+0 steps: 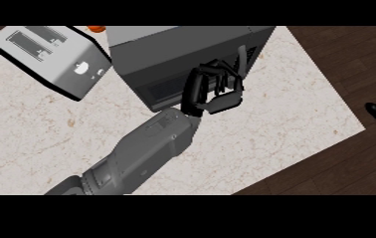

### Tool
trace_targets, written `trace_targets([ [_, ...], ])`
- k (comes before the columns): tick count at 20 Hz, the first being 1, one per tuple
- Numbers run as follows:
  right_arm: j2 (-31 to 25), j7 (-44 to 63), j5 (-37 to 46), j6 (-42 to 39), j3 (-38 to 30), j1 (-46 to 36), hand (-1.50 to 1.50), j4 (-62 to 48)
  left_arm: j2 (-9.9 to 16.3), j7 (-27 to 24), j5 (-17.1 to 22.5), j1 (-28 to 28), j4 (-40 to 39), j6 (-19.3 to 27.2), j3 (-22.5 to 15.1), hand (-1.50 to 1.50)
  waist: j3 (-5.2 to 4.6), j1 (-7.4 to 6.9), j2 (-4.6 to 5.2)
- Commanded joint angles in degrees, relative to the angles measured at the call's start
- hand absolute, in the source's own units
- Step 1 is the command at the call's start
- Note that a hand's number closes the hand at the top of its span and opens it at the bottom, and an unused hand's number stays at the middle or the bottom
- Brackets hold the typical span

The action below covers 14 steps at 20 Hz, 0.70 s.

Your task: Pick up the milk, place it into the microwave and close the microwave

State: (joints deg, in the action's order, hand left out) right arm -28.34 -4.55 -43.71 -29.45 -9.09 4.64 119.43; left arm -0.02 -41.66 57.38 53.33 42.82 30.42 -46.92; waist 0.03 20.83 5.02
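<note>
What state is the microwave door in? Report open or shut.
Shut, it appears: the door sits flush with the microwave, no gap showing, with the left hand against it.

A pale marbled counter (279,107) bears a microwave (176,53) and toaster (55,58).

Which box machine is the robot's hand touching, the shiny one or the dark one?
The dark grey microwave. The hand is against its front; the silver toaster, with slots on top, sits apart at the left.
</note>
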Motion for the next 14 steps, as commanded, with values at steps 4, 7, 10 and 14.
trace_targets([
  [4, -1.2, 0.5, -2.3, -0.7, -0.7, -0.7, -1.50, 0.1, 0.0, 1.2, 2.2, 3.6, -4.4, -0.7, 1.1, 1.50, -0.03, 1.07, 0.83],
  [7, -2.2, 1.3, -2.5, -0.9, -0.9, -0.6, -1.50, 0.1, 0.0, 0.7, 2.3, 3.5, -5.3, -1.2, 0.7, 1.50, -0.08, 0.60, 0.81],
  [10, -2.5, 1.3, -3.4, -1.5, -0.9, -0.9, -1.50, 0.1, 0.0, 0.1, 3.1, 3.8, -5.2, -0.9, 0.8, 1.50, -0.02, 1.00, 0.96],
  [14, -2.7, 1.0, -5.6, -2.1, -0.9, -1.9, -1.50, 0.4, 0.0, 1.4, 1.4, 5.1, -7.3, -0.5, -2.7, 1.50, 0.23, 1.08, 0.68],
])
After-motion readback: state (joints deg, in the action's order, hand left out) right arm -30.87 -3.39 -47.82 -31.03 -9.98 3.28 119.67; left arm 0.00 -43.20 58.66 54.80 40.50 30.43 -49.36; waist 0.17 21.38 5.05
